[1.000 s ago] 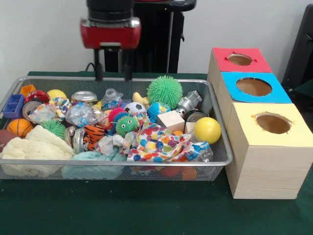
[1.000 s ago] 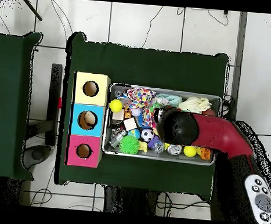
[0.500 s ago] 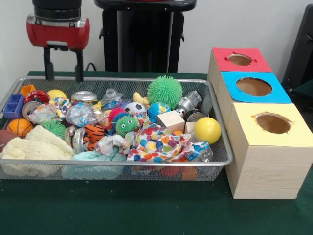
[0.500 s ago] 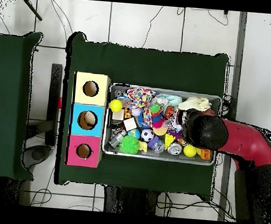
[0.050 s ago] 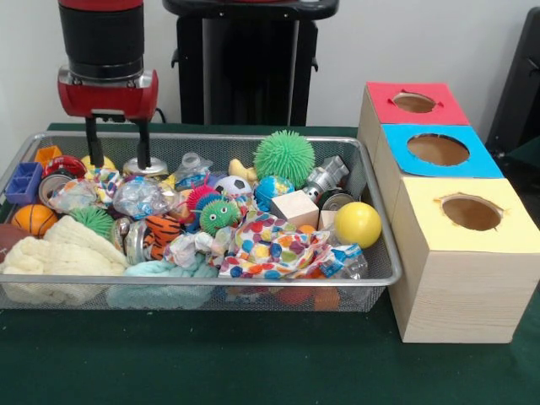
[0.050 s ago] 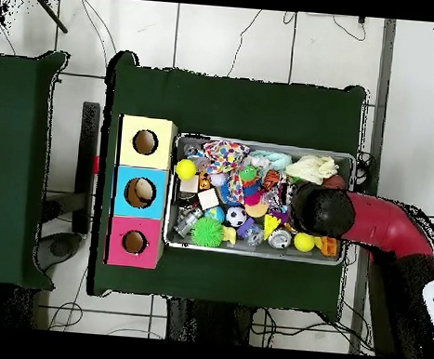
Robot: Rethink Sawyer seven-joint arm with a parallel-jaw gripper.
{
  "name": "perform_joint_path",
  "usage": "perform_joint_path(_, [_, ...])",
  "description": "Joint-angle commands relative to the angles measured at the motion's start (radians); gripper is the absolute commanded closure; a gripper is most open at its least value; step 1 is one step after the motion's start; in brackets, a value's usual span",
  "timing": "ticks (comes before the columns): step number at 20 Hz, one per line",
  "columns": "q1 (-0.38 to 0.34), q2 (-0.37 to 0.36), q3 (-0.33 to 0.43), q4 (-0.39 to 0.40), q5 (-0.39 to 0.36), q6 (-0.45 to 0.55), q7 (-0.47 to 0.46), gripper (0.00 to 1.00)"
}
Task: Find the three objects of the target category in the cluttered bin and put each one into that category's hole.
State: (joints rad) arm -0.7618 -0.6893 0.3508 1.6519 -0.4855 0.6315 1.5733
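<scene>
Front view: the tool [image 5: 117, 156] hangs with its fingers spread apart over the wire bin's [image 5: 384, 261] far left corner, tips just above a silver can [image 5: 145, 166]; no writing's readable. Overhead, the arm [image 6: 376, 226] covers that end, and three boxes [image 6: 141, 192] with holes sit beside the bin.

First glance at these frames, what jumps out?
The wire bin heaped with bright toys, with the spiky green ball at its far side and a yellow ball at the end near the boxes. Beside it stand the red, blue and yellow holed boxes. The open pincer hangs over the bin's opposite end.
</scene>
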Motion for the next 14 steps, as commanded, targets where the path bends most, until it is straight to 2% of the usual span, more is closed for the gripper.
perform_joint_path(1, [-0.011,0.053,0.03,0.001,-0.082,-0.035,-0.087,0.0])
perform_joint_path(7, [-0.013,0.068,0.012,-0.008,-0.116,-0.051,-0.062,0.0])
perform_joint_path(14, [-0.012,0.135,-0.011,-0.036,-0.159,-0.106,-0.018,0.0])
